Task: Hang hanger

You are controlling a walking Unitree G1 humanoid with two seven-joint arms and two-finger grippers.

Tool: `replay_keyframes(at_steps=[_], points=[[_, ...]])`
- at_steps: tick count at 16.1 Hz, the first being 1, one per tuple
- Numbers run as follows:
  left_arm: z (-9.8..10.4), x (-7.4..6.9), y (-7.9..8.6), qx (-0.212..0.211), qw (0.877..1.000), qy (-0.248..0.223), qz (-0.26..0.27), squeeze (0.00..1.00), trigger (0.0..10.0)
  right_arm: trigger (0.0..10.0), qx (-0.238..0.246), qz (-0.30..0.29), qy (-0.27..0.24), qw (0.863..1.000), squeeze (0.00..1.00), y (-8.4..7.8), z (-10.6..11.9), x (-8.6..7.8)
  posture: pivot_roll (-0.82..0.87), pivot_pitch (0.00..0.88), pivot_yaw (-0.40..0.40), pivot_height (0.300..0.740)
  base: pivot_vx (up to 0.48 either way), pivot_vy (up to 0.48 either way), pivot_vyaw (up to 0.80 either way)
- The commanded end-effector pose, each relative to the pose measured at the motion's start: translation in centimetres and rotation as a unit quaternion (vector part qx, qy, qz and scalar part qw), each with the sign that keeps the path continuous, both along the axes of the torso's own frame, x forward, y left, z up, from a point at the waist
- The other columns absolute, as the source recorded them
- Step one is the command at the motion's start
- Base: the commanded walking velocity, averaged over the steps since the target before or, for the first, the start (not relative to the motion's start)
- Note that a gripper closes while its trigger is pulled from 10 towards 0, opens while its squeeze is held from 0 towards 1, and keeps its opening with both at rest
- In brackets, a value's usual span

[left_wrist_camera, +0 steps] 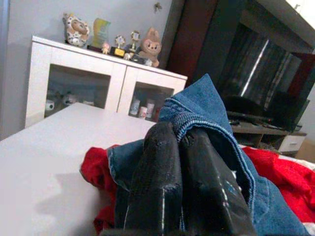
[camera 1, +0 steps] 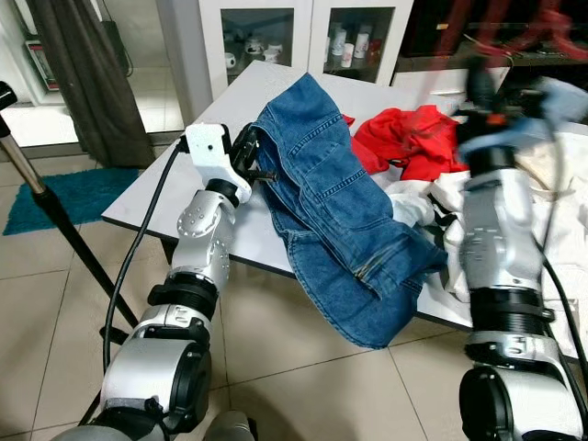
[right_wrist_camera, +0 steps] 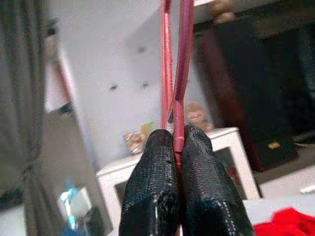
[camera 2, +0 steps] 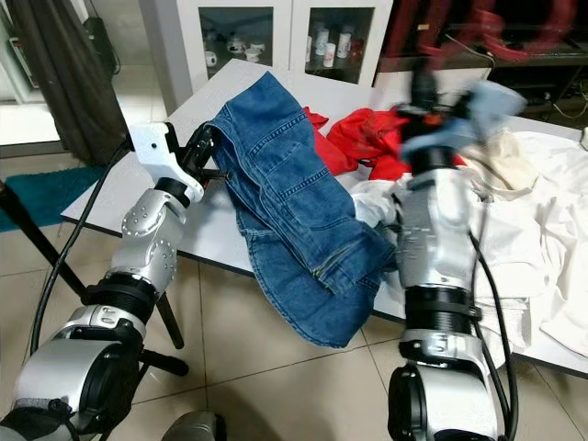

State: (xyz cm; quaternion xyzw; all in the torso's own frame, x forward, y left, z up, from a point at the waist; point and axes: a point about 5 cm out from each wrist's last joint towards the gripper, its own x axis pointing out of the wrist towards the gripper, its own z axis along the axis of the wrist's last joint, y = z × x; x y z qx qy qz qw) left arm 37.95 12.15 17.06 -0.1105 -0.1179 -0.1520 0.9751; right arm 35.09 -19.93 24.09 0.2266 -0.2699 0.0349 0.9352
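Observation:
Blue jeans (camera 1: 340,211) lie across the white table (camera 1: 165,193) and hang over its front edge. My left gripper (camera 1: 253,161) is shut on the jeans' waistband (left_wrist_camera: 206,105) at the table's left side, with denim pinched between its black fingers (left_wrist_camera: 157,182). My right arm is raised on the right and blurred by motion. The right gripper (right_wrist_camera: 177,135) is shut on a thin red hanger (right_wrist_camera: 173,59), which rises straight up from its fingertips. A blurred red shape, the hanger (camera 1: 514,28), shows near the top of the head view.
A red garment (camera 1: 413,138) and white clothes (camera 1: 551,184) are piled on the table behind and right of the jeans. A black stand pole (camera 1: 55,211) slants at the left over a teal rug (camera 1: 64,193). A white glass-door cabinet (camera 1: 294,32) stands behind.

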Motion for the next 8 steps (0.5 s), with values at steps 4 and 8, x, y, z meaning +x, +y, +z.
replay_keyframes(at_steps=[4,8], points=[[0.6,-0.3,1.3,0.011,0.998,-0.035,0.06,0.0,10.0,10.0,0.008,-0.045,0.005,0.999,0.0,-3.0,-0.3,-1.8,0.15,0.004,-0.008,0.74,0.0,0.0,0.0],[2.0,-0.7,4.4,0.051,0.982,-0.1,0.154,0.0,10.0,10.0,0.115,-0.093,0.029,0.989,0.0,-5.9,-1.4,-3.6,0.14,0.003,0.008,0.74,0.0,0.0,0.0]])
